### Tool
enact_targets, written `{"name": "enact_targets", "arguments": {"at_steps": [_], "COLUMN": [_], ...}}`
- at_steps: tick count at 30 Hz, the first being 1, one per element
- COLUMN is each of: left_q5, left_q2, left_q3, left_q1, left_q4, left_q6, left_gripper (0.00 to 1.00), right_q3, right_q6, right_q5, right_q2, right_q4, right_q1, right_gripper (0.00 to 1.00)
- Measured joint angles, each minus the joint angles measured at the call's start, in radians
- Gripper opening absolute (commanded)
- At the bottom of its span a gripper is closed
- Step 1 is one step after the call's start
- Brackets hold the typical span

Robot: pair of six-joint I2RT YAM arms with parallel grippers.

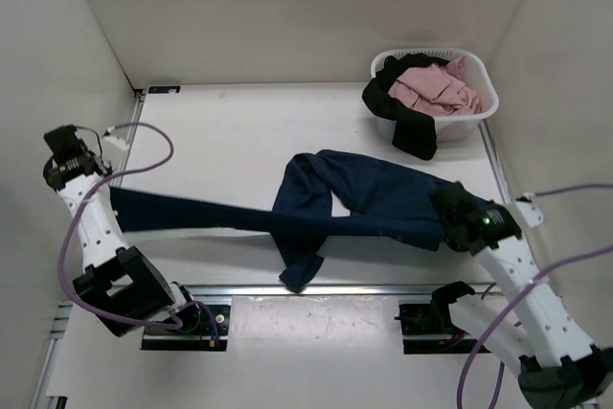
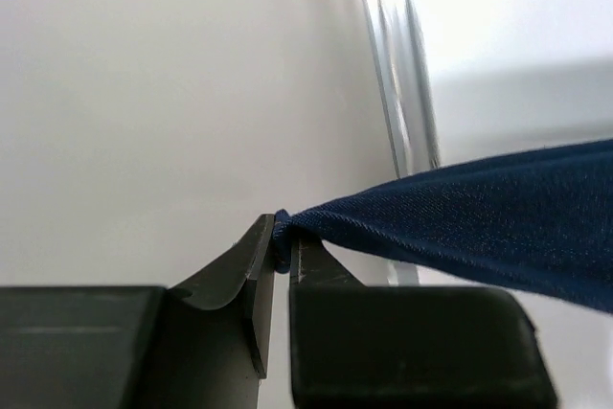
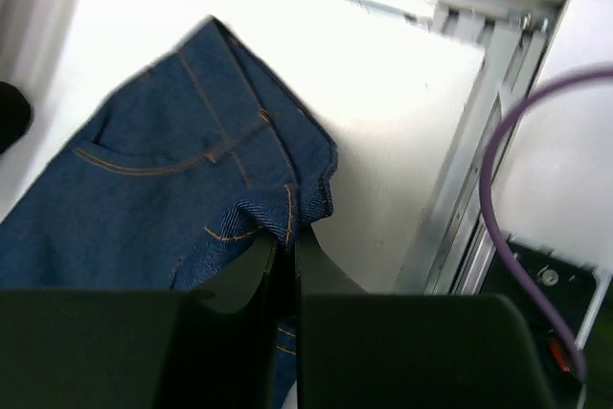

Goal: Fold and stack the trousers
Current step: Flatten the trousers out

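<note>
Navy denim, a dark long-legged pair of trousers (image 1: 374, 203), is being stretched low across the white table (image 1: 220, 141) between the two arms. Nearest the bases, its loose second leg (image 1: 299, 270) is being left crumpled, the cuff lying just beside the metal rail (image 1: 316, 287) at the near edge. If the cloth is pulled sideways from here, that cuff is likely to be dragged onto the rail and snagged.

The waistband is being clamped by the right gripper (image 3: 285, 241), its jaws closed almost fully on a thick stitched fold. The far hem of the straight leg is being pinched by the left gripper (image 2: 283, 246), jaws likewise nearly closed, with only a thin edge of fabric caught between the tips. This hold is being judged the weak point: more tension could pull the hem free.

In the middle, the loose leg is being crossed over by the taut one, so a fold made now would probably trap a twist.

Farthest away, a plain black pair of trousers (image 1: 407, 122) is being left draped over the rim of the white plastic laundry basket (image 1: 465, 122), beside a pink cloth (image 1: 436, 88), and could slide out.
</note>
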Motion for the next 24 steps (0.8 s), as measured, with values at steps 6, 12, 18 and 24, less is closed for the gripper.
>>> {"name": "enact_targets", "arguments": {"at_steps": [6,12,18,24], "left_q5": [0.053,0.006,-0.051,-0.004], "left_q2": [0.080,-0.047,-0.124,-0.115], "left_q3": [0.206,-0.024,-0.223,-0.052], "left_q1": [-0.080,-0.079,-0.079,-0.079], "left_q4": [0.062,0.089,0.018,-0.082], "left_q6": [-0.121,-0.083,-0.034,-0.054], "left_gripper": [0.14,0.14,0.14,0.14], "right_q3": [0.278,0.142,-0.029,-0.017], "right_q6": [-0.115,-0.094,-0.021,-0.021], "right_q5": [0.093,0.063,-0.041,-0.040], "right_q2": [0.214,0.018,-0.152,-0.052], "right_q4": [0.031,0.040,-0.015,-0.016], "right_q1": [0.000,-0.001,-0.001,-0.006], "right_gripper": [0.00,0.00,0.16,0.99]}}
